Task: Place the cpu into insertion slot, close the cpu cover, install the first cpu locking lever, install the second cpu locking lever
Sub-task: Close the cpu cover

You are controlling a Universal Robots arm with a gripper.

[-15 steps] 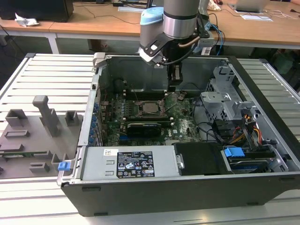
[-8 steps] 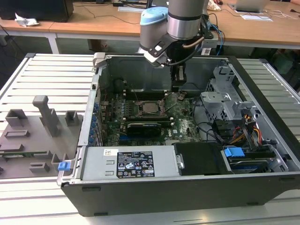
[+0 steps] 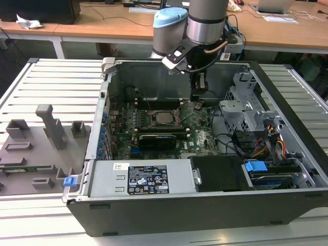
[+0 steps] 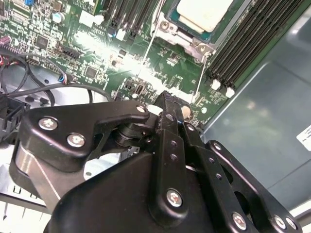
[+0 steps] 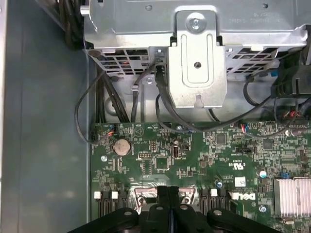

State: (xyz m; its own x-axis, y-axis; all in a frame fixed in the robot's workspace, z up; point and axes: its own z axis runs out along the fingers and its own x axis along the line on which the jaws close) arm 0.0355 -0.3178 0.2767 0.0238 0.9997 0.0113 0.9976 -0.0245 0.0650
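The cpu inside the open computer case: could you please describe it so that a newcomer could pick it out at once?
Find the open computer case and the green motherboard on its floor. Near the board's middle, to the exterior view's left of the gripper, sits the silver-rimmed insertion slot. The cpu is the small pale metal square inside it, unlike the long black slots nearby.

One cpu [image 4: 201, 12], one cpu cover [image 4: 192, 43], one gripper [image 5: 168, 190], one motherboard [image 5: 194, 155], one computer case [image 3: 179, 215].
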